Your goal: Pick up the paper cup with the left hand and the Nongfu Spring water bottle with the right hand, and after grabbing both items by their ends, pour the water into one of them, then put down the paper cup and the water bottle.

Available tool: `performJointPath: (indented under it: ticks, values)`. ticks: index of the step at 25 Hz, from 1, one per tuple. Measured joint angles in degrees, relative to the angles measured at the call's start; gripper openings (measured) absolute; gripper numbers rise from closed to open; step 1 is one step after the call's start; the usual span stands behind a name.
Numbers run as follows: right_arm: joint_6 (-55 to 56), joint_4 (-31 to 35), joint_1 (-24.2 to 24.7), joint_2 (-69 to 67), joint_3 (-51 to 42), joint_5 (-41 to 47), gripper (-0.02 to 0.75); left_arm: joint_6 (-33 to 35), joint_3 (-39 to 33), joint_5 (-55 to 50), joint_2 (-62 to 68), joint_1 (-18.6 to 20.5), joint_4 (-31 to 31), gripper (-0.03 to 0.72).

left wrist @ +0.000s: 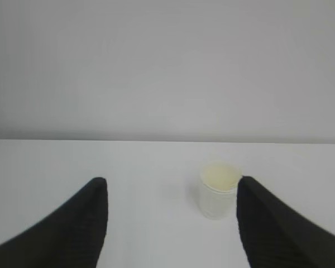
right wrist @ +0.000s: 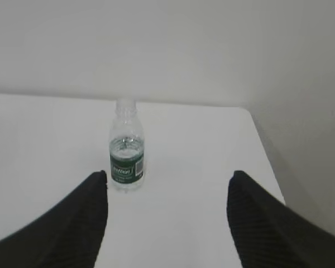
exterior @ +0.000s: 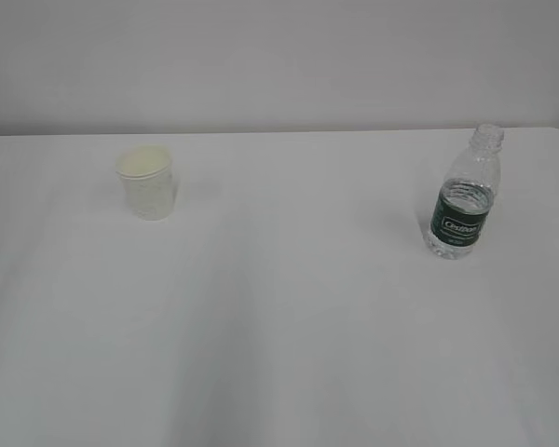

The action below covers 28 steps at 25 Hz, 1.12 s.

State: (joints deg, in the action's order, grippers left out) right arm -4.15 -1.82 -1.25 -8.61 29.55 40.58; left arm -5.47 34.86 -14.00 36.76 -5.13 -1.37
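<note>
Both grippers wide open, empty: left hand [left wrist: 172, 192] should shift toward 1 o'clock onto paper cup [left wrist: 218, 190], right hand [right wrist: 168, 190] toward 11 o'clock onto water bottle [right wrist: 126, 148].

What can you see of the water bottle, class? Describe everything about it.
The Nongfu Spring water bottle is small, clear, ribbed plastic, with a dark green label band carrying white lettering. It has a narrow neck and no cap. Clear water fills it to just above the label. It stands upright on the white table, at the right side and far from the paper cup. Nothing touches it; the right hand is open and short of it.
</note>
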Motion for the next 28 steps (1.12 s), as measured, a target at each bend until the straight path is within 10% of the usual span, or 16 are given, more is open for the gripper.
performJointPath:
  ticks: [28]
  values:
    - [0.00,1.82,0.00,-25.78,-0.58,-36.20,0.514,0.11,0.00,29.35,21.23,-1.28,2.23,0.490]
